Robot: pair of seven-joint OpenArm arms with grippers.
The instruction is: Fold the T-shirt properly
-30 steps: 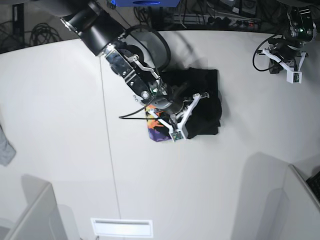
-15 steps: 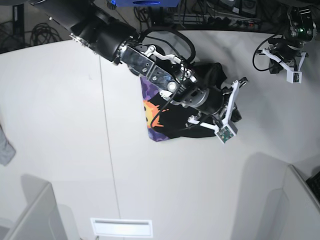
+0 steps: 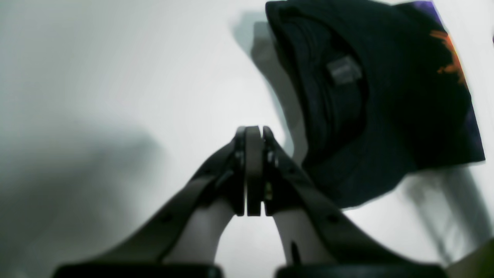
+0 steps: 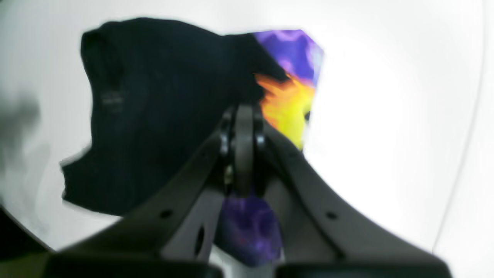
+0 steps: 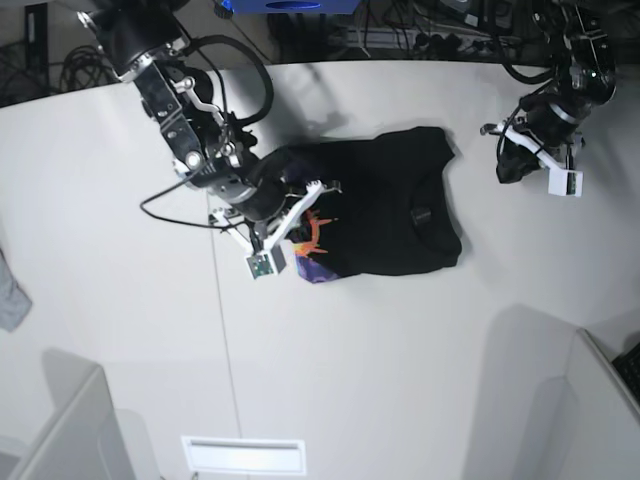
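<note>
Folded into a compact black bundle near the middle of the white surface (image 5: 120, 340), the T-shirt (image 5: 390, 210), with purple-and-orange print (image 5: 318, 245) running along its left edge. Right end effector (image 4: 243, 150) pressed together on nothing, hovering well above that printed edge. Left end effector (image 3: 252, 170) likewise together and empty, hanging above bare surface beside the bundle's collar end, neck label (image 3: 343, 69) in sight.

Judged from this: a near-finished fold, untidy at the collar end. To finish well:
- Open wide before descending.
- Pinch only the uneven collar end, not the layers beneath.
- Tuck or lay it flat in 1 slow, low sweep.
- Pin the far edge with the other arm against sliding.
- Release gently to avoid dragging the stack askew.
</note>
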